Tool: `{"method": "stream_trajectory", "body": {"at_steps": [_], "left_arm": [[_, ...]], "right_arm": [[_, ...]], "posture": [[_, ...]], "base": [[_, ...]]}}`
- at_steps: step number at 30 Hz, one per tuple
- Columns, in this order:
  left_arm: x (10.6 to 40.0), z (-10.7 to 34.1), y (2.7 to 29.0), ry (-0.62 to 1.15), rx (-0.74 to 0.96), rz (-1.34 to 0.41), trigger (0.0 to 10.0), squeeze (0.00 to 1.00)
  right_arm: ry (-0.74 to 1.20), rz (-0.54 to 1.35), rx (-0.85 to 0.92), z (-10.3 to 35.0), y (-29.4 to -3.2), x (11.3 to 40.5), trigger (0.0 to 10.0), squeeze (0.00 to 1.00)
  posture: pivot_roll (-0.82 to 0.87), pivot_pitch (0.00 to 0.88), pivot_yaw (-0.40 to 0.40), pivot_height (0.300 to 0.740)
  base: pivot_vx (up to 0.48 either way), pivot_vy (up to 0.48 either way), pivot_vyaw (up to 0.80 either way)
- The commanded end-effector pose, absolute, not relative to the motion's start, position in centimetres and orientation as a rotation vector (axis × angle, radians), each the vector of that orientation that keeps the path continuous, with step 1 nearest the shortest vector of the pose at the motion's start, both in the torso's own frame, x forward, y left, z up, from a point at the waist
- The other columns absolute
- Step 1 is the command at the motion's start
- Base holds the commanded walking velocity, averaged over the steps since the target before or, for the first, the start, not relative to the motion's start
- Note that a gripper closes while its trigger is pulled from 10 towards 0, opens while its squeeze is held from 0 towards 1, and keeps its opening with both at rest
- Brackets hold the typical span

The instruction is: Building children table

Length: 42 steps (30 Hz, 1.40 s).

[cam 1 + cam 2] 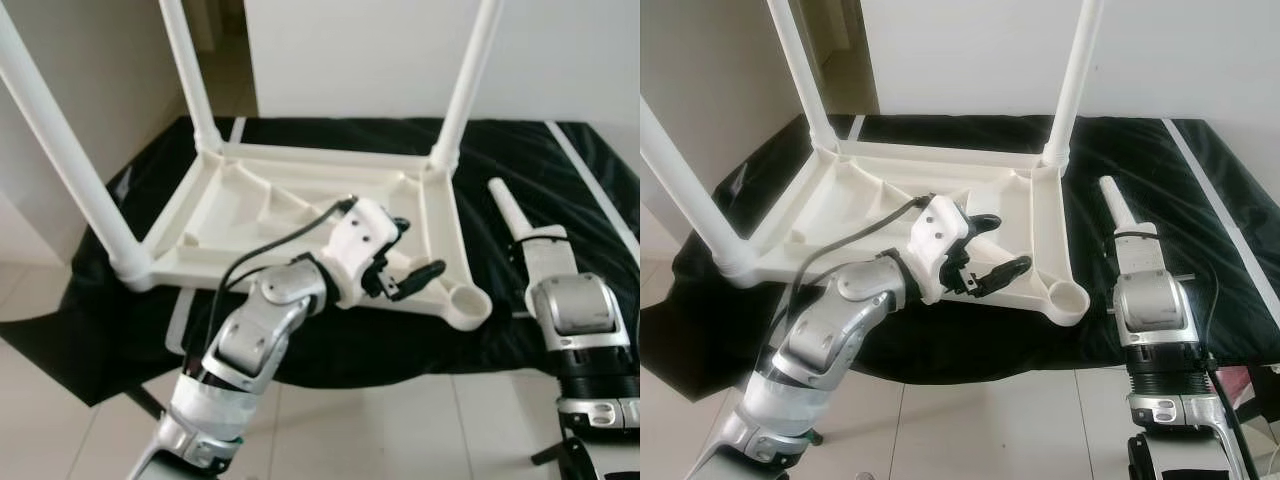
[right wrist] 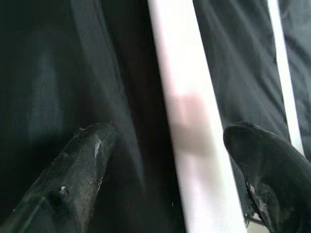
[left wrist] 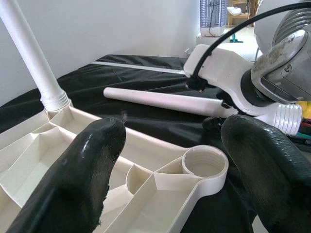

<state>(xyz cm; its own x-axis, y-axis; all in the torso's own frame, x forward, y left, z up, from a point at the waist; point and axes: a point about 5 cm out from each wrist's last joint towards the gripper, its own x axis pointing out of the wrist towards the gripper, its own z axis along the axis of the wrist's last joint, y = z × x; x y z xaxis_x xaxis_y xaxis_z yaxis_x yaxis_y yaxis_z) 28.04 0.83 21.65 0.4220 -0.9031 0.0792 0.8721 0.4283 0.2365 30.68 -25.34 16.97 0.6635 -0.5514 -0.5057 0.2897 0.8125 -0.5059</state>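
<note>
Straddling the loose leg (image 2: pixel 194 126) on the black-draped worktop (image 1: pixel 560 170), your right claw (image 2: pixel 194 141) gapes unclenched; close squarely, then carry it to the empty socket (image 1: pixel 468 303) where the left claw (image 1: pixel 405 272) waits released

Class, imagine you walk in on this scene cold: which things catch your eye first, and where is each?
An upside-down white table lies on a black cloth with three legs pointing up. Its near right socket is empty, and the left gripper hovers open beside it. The fourth leg lies on the cloth to the right, between the right gripper's open fingers.
</note>
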Motion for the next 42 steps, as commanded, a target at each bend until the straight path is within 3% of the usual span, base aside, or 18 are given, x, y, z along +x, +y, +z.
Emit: {"method": "stream_trajectory", "body": {"at_steps": [1, 6, 7, 11, 12, 17, 23, 26, 30, 32, 42], "left_arm": [[27.9, 21.7, 0.8, -0.214, 0.170, -1.107, 10.0, 0.00], [27.9, 21.7, 0.8, -0.214, 0.169, -1.105, 10.0, 0.00], [27.9, 21.8, 0.8, -0.214, 0.167, -1.103, 10.0, 0.00], [27.9, 21.8, 0.8, -0.214, 0.166, -1.102, 10.0, 0.00], [27.9, 21.8, 0.8, -0.213, 0.166, -1.102, 10.0, 0.00], [27.8, 21.9, 0.9, -0.210, 0.163, -1.104, 10.0, 0.00], [27.8, 21.8, 0.9, -0.206, 0.162, -1.104, 10.0, 0.00], [27.8, 21.9, 1.0, -0.203, 0.157, -1.101, 10.0, 0.00], [27.8, 21.9, 1.0, -0.202, 0.155, -1.100, 10.0, 0.00], [27.8, 21.8, 1.0, -0.198, 0.152, -1.101, 10.0, 0.00], [27.7, 21.8, 0.9, -0.194, 0.146, -1.112, 10.0, 0.00]], "right_arm": [[0.674, -0.486, -0.407, 17.2, -25.3, 31.0, 10.0, 1.00], [0.565, -0.475, -0.396, 18.1, -24.8, 31.4, 10.0, 1.00], [0.541, -0.456, -0.364, 18.2, -24.6, 31.5, 10.0, 0.77], [0.492, -0.447, -0.342, 18.3, -24.4, 31.7, 10.0, 0.77], [0.391, -0.457, -0.298, 19.0, -24.5, 31.7, 10.0, 0.00], [0.160, -0.641, -0.287, 20.4, -26.5, 30.2, 10.0, 0.00], [0.072, -0.662, -0.259, 20.2, -27.0, 28.9, 10.0, 0.00], [-0.007, -0.660, -0.094, 18.5, -27.2, 26.1, 10.0, 0.00], [-0.022, -0.656, -0.053, 17.9, -27.1, 25.4, 10.0, 0.00], [-0.069, -0.711, -0.010, 16.3, -27.0, 23.0, 10.0, 0.00], [-0.106, -0.735, 0.072, 14.8, -27.6, 21.3, 10.0, 0.00]], "posture": [[-0.05, 0.005, -0.030, 0.740], [-0.05, 0.006, -0.031, 0.740], [-0.05, 0.010, -0.030, 0.740], [-0.05, 0.011, -0.030, 0.740], [-0.05, 0.018, -0.023, 0.740], [-0.06, 0.033, -0.015, 0.740], [-0.06, 0.042, -0.016, 0.740], [-0.06, 0.057, -0.015, 0.740], [-0.06, 0.061, -0.012, 0.740], [-0.07, 0.066, -0.007, 0.740], [-0.08, 0.074, 0.005, 0.740]], "base": [[0.000, 0.000, 0.00], [0.000, 0.000, 0.00], [0.000, 0.000, 0.00], [0.000, 0.000, 0.00], [0.000, 0.000, 0.00], [0.000, 0.000, 0.00], [0.000, 0.000, 0.00], [0.000, 0.000, 0.00], [0.000, 0.000, 0.00], [0.000, 0.000, 0.00], [0.000, 0.000, 0.00]]}}
